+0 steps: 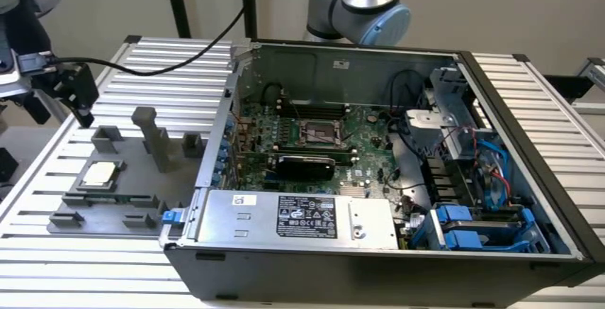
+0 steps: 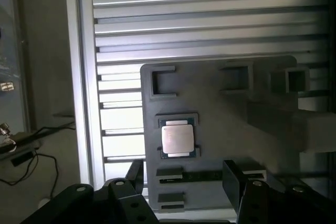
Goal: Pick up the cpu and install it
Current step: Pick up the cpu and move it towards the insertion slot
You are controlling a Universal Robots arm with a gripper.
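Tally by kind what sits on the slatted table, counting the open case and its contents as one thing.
cpu: 1
grey fixture plate: 1
computer case: 1
Total: 3

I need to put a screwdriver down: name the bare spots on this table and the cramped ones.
Bare slats behind the fixture; more in front of the fixture; a strip beyond the case at the exterior view's right. Crowded: inside the case, and the fixture around the cpu.
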